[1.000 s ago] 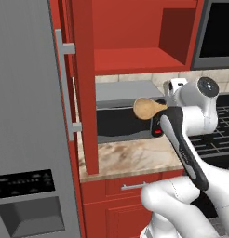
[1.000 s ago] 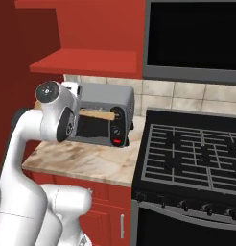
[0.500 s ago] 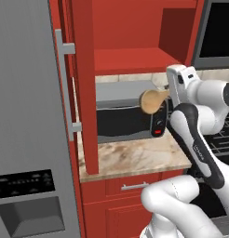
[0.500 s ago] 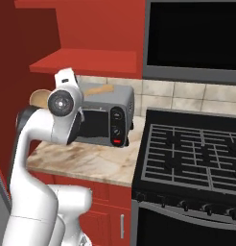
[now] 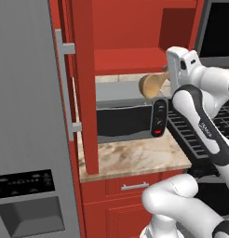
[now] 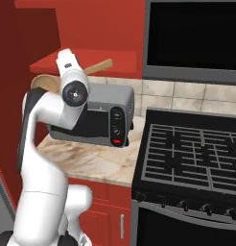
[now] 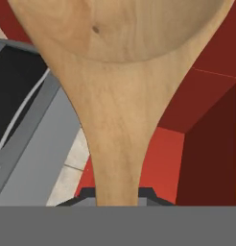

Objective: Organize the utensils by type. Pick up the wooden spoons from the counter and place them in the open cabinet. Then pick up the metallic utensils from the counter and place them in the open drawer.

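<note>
Now the gripper (image 5: 168,76), pinching the wooden spoon (image 5: 152,84), has risen above the toaster oven (image 5: 128,116), seemingly just below the cabinet (image 5: 130,44) shelf edge.

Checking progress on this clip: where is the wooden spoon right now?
The wooden spoon is held in the gripper, in the air above the toaster oven, just below the open cabinet.

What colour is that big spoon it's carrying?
Light tan wood; the wooden spoon shows best in the hand view.
</note>
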